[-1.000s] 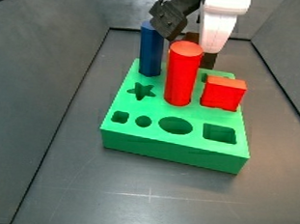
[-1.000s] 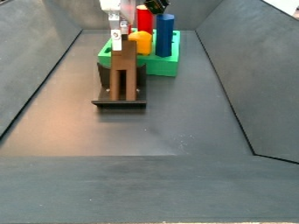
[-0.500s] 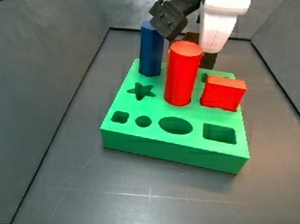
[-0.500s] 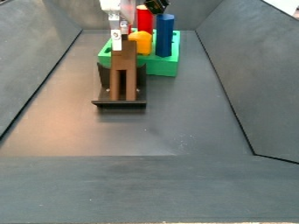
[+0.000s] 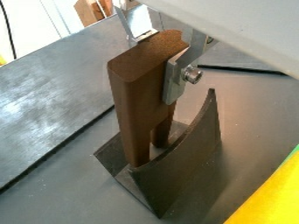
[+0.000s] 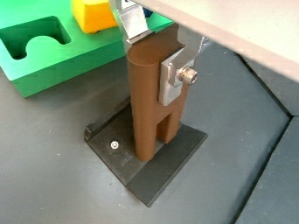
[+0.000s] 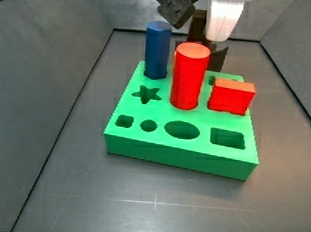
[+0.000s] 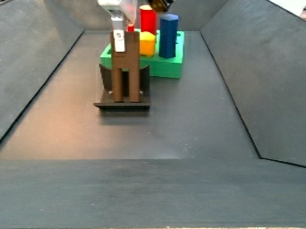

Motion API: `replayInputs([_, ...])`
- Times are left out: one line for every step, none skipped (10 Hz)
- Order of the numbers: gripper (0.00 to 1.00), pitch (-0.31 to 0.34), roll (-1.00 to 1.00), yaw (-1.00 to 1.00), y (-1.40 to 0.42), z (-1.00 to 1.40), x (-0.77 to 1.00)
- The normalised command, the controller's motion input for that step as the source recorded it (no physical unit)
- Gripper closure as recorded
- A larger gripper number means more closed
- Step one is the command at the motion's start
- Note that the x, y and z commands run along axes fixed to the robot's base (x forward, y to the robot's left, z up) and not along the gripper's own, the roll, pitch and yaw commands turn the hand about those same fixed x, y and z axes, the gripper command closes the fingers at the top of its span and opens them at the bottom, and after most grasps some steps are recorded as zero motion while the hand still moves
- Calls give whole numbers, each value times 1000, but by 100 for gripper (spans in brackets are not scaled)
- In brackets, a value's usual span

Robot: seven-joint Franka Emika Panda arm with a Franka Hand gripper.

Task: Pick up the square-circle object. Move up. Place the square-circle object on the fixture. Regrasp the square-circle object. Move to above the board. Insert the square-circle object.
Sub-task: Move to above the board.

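Dark grey floor point(image 8: 156, 134), walled on its sides, carrying two items.

The fixture point(image 8: 122, 89) sits flat on its base plate near mid-floor. Just behind it the green board point(image 7: 185, 130) rests on the floor, holding a blue peg point(image 7: 156, 50), red cylinder point(image 7: 189, 75) and red cube point(image 7: 232, 96). The gripper point(image 6: 131, 19) is above the fixture, clear of the floor.

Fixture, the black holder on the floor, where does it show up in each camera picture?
Wrist view: the fixture sits under the square-circle object, which the pincer grips.
Wrist view: its base plate lies beside the board.
Side view: partly visible behind the board.
Side view: upper left of centre, in front of the board.
Shared landmark: the green board.
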Motion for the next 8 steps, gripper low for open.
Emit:
replayInputs([100,451,-205,-228,138,1000,343])
replayInputs([100,474,-186,-135,124,1000,319])
replayInputs([100,416,-117,-15,101,1000,298])
replayInputs([100,372,-93,29,94,1000,287])
replayInputs([100,294,-74,81,82,1000,265])
replayInputs([100,245,-70,98,72,1000,249])
replayInputs([100,197,-70,102,54,1000,221])
replayInputs([100,176,-66,97,42,926,189])
